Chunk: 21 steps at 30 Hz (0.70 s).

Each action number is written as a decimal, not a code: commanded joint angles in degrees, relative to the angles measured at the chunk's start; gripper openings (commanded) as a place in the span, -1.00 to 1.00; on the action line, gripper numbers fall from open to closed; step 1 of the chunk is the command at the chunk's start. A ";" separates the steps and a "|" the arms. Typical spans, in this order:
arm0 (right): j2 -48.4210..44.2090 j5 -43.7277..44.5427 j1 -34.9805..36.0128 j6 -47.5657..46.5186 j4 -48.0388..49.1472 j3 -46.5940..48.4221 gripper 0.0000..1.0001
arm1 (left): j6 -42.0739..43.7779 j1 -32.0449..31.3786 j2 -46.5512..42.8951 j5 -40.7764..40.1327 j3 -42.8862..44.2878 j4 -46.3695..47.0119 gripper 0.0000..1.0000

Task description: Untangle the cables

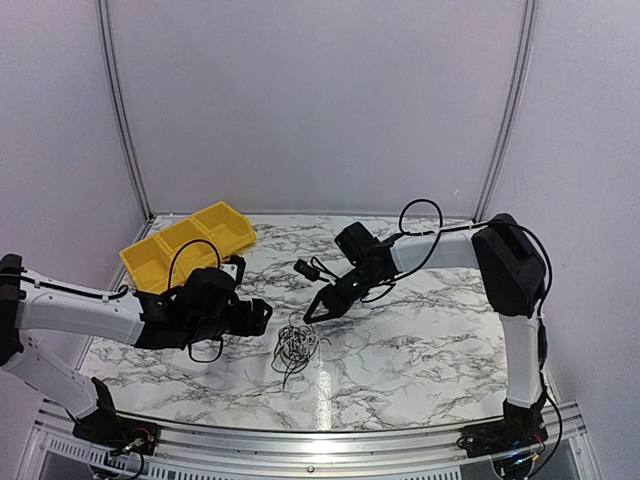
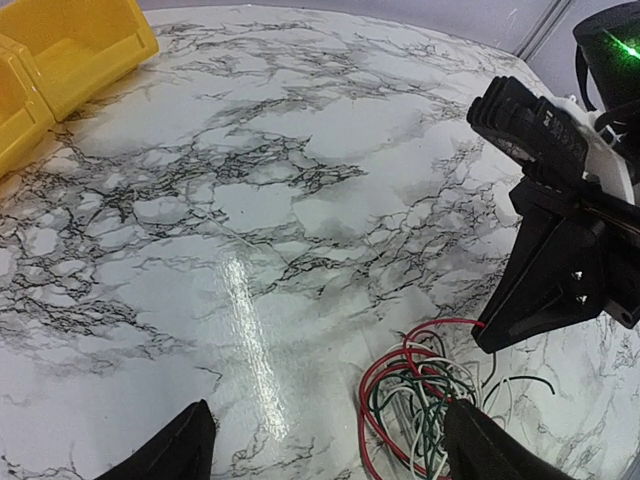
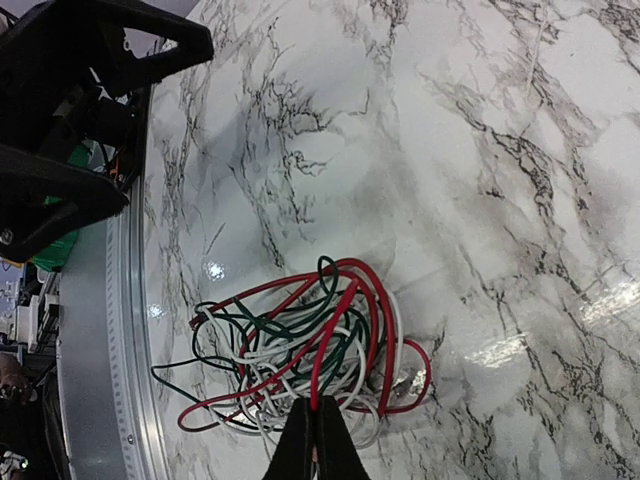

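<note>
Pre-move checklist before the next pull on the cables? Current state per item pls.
1. Right fingers shut on a strand: ok. They are shut, and a red wire of the cables runs into the tips.
2. Left fingers open: ok.
3. Cables centred between the left fingers: not ok. The clump sits close to one finger.
4. Cables loose enough to pull apart: not ok. They are one knotted clump.
5. Clearance between the two sets of fingers: cannot tell. The tips look close in the top view.
6. Yellow bin out of the way: ok. It is well apart from the clump.
</note>
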 commanded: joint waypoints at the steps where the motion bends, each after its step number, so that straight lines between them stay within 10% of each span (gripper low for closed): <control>1: -2.31 -2.60 0.19 1.04 1.98 -0.70 -1.00 | -3.21 -1.54 4.38 1.86 -0.91 7.42 0.63; 21: -8.36 -3.53 -0.47 1.64 5.32 -5.54 -1.00 | -6.79 -4.23 27.06 4.89 11.02 13.37 0.49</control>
